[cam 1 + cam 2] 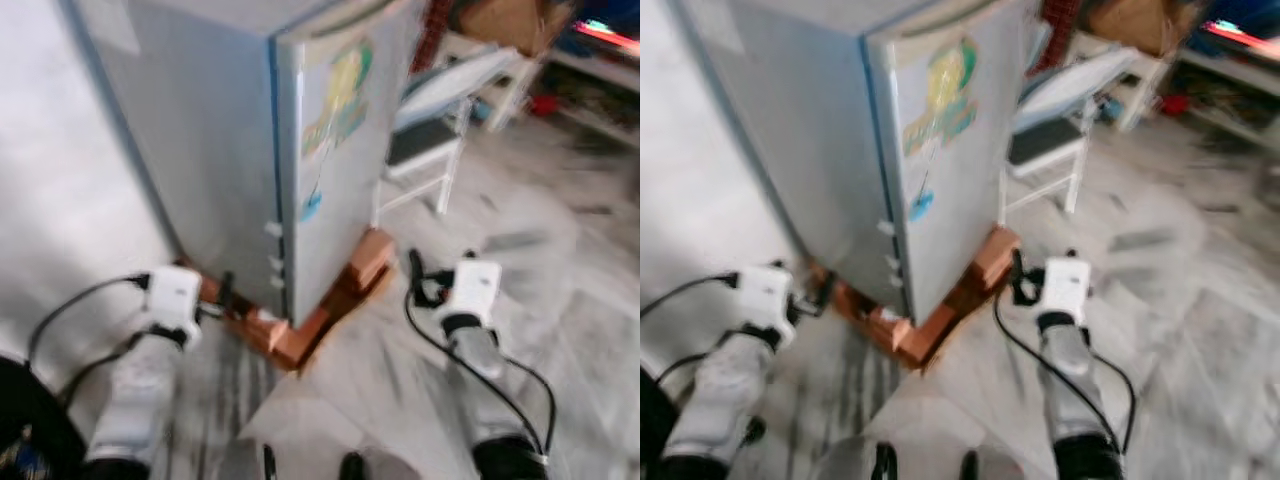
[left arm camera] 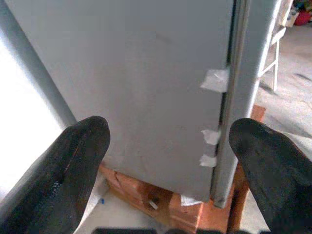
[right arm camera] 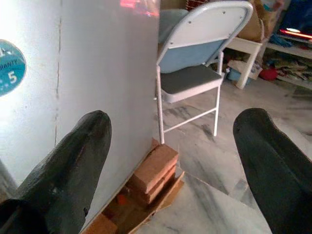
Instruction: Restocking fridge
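Fridge (image 1: pixel 250 150) stood shut on a low stack of red bricks (image 1: pixel 330 300) laid on the marbled floor (image 1: pixel 560 290), seen corner-on from the head camera, with its grey side panel toward the robot's left and its door face toward the right. Yellow and green stickers (image 1: pixel 340 100) marked the door, and a small blue round one (image 3: pixel 9 67) sat lower down. Bits of white tape (image 2: pixel 214 80) bridged the seam between side panel and door edge. The left gripper (image 2: pixel 168 146) hung low before the side panel, close to the bricks at that corner, its two black fingers (image 2: pixel 73 161) spread wide and holding nothing. The right gripper (image 3: pixel 170 146) hovered near the bricks below the door's far edge, its fingers (image 3: pixel 73 161) likewise spread apart and empty. A folding chair (image 3: pixel 195 63) with a white frame stood just beyond the fridge, and white shelving (image 1: pixel 510 80) lay further back. The head views were blurred.
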Robot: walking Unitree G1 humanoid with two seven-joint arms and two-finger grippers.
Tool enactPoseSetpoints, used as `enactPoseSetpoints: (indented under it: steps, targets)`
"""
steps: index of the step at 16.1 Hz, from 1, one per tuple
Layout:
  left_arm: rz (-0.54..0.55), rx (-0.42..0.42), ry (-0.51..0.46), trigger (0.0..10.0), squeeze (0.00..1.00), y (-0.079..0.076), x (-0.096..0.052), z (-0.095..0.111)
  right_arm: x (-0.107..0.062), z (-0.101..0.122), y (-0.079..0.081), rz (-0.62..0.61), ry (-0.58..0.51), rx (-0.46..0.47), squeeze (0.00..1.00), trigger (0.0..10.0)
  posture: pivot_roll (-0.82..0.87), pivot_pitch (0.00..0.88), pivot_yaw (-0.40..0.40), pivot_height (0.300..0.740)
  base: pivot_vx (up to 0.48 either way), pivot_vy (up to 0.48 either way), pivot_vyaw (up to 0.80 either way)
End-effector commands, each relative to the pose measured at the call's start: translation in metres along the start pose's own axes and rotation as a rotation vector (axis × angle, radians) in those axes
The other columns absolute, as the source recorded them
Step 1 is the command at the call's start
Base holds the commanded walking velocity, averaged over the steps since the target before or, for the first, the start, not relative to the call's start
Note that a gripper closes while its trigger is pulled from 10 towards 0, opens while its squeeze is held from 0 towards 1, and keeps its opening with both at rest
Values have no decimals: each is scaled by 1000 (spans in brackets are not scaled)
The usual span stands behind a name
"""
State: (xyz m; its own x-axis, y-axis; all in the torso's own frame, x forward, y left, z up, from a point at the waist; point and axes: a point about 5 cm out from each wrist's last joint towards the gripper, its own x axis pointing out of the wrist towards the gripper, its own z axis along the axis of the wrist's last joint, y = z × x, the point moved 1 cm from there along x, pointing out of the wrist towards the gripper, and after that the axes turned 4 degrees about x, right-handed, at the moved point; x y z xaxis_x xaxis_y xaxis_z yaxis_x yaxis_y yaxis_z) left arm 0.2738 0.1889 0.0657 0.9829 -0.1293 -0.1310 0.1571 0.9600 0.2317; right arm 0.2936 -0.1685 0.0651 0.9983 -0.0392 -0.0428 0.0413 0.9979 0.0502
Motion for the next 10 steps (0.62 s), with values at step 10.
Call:
enactPoseSetpoints:
  steps: [10]
  targets:
    - [-40, -14, -29, 10000, 0, -9, 9, 5, 0, 3, -11, -20, 2, -27, 0, 10000, 81, 97, -35, 740, 0, 77, -683]
